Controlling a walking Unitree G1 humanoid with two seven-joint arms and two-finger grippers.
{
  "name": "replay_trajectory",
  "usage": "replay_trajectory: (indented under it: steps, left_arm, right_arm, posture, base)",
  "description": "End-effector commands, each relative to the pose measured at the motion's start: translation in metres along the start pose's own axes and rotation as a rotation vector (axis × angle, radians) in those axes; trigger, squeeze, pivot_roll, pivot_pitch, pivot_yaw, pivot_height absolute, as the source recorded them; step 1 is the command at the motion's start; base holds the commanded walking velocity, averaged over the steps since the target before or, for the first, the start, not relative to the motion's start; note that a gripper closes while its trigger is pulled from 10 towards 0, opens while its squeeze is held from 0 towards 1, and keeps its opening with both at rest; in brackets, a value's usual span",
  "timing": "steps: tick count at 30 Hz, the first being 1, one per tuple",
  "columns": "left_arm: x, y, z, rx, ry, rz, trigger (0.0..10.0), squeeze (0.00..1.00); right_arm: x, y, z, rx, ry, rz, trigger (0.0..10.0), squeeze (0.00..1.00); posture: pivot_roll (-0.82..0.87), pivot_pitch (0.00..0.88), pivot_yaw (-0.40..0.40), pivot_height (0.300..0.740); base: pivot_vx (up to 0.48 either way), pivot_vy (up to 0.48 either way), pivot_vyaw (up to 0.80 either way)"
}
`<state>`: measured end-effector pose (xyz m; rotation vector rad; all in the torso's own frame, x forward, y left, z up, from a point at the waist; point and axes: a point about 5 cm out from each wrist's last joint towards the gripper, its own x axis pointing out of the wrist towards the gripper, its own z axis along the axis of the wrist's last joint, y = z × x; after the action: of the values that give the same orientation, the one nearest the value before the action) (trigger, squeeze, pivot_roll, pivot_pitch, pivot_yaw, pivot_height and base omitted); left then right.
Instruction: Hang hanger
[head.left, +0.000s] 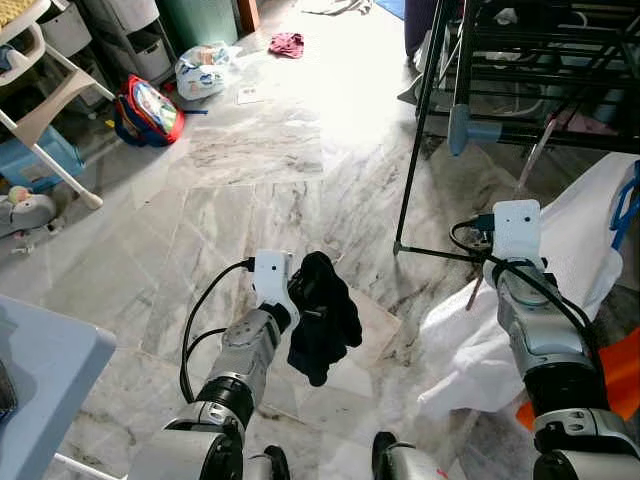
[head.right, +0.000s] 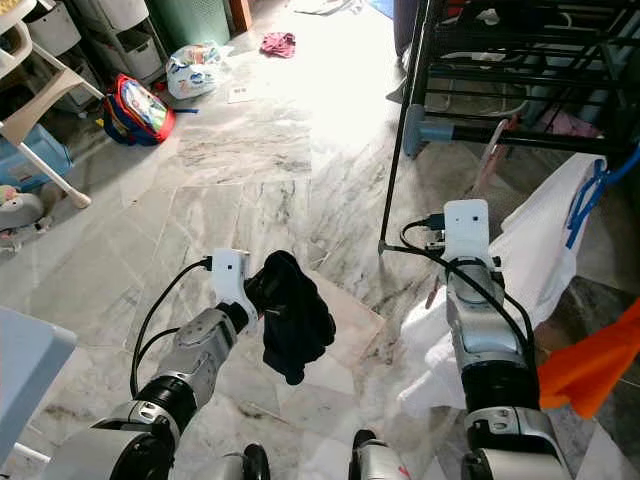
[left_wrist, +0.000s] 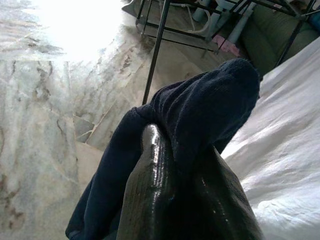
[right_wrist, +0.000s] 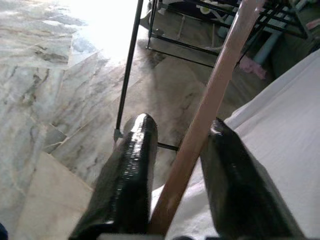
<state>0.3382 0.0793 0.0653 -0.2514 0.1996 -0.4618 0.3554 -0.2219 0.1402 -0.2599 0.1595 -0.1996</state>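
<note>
While the left tool (left_wrist: 165, 165) clenches a dark cloth (head.left: 322, 315), right tool (right_wrist: 180, 165) half-open, its fingers around a pink hanger (right_wrist: 210, 107)

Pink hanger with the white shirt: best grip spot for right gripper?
The hanger by its bare straight arm, crosswise, a finger each side, as the right gripper has it. Come from the open side, away from the white shirt: thin rod, uncovered there.

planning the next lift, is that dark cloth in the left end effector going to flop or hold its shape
Likely floppy: the dark cloth droops in folds below the left end effector. Probably light, since it hangs from one small pinch. It may swing or slip when the arm moves.
</note>
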Motion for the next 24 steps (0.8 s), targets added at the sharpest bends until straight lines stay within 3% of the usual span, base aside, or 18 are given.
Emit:
replay_trajectory:
  steps: [1, 13, 24]
  left_arm:
    - [-0.001, 0.002, -0.001, 0.010, 0.016, 0.006, 10.0, 0.00]
    - [0.001, 0.000, -0.001, 0.017, 0.023, -0.005, 10.0, 0.00]
    - [0.001, 0.001, 0.000, 0.022, 0.027, -0.006, 10.0, 0.00]
  right_arm:
    - [-0.002, -0.001, 0.000, -0.025, -0.011, -0.003, 0.0, 0.00]
    - [-0.007, -0.005, -0.002, -0.105, -0.029, -0.019, 0.0, 0.00]
    - [-0.014, -0.008, -0.007, -0.121, -0.037, -0.015, 0.0, 0.00]
  posture:
    - [-0.15, 0.193, 0.098, 0.740]
    - [-0.15, 0.193, 0.108, 0.740]
    - [-0.15, 0.193, 0.114, 0.740]
  base:
    - [0.000, 0.000, 0.00]
    - [0.000, 0.000, 0.00]
    - [0.000, 0.000, 0.00]
